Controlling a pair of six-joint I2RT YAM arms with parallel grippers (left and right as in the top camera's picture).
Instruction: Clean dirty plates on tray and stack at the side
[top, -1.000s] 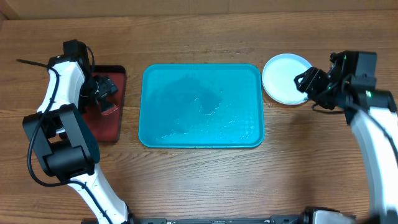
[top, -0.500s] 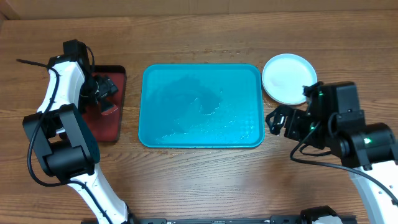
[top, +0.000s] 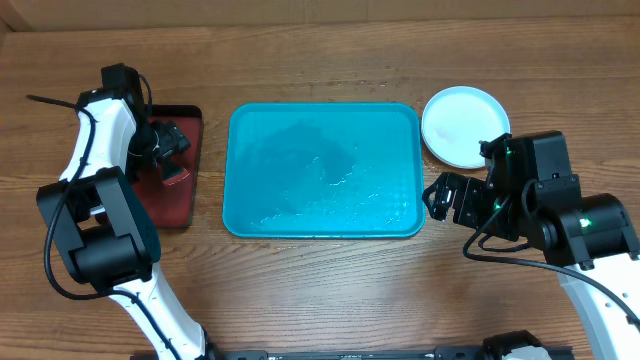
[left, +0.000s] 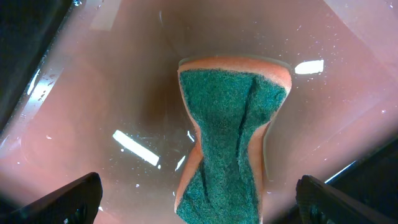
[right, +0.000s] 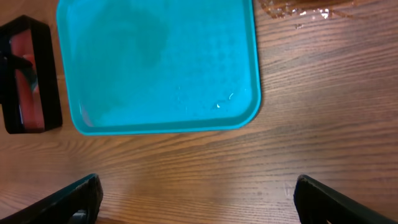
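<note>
In the middle of the overhead frame, the tray (top: 325, 170) is lying flat on the wooden table (top: 320, 290), its teal floor glistening with wet patches. At the upper right of that frame, the white plate (top: 462, 125) is sitting on the table just beside the tray's right rim. Whether other plates are lying under it cannot be told.

Below the plate in the frame, the right gripper (top: 440, 197) is hovering just off the tray's right edge. In the right wrist view its fingers (right: 68, 199) are showing at the two lower corners. They are standing wide apart with nothing between them, over bare wood and the tray's nearest rim.

At the left of the overhead frame, the left gripper (top: 168, 150) is hanging over the dark red tray (top: 175, 205). In the left wrist view a sponge (left: 230, 137) is lying on that tray's wet floor, its green scouring face up and orange foam showing at the edges. The left fingers (left: 68, 199) are spread wide at the lower corners and are not touching it.
</note>
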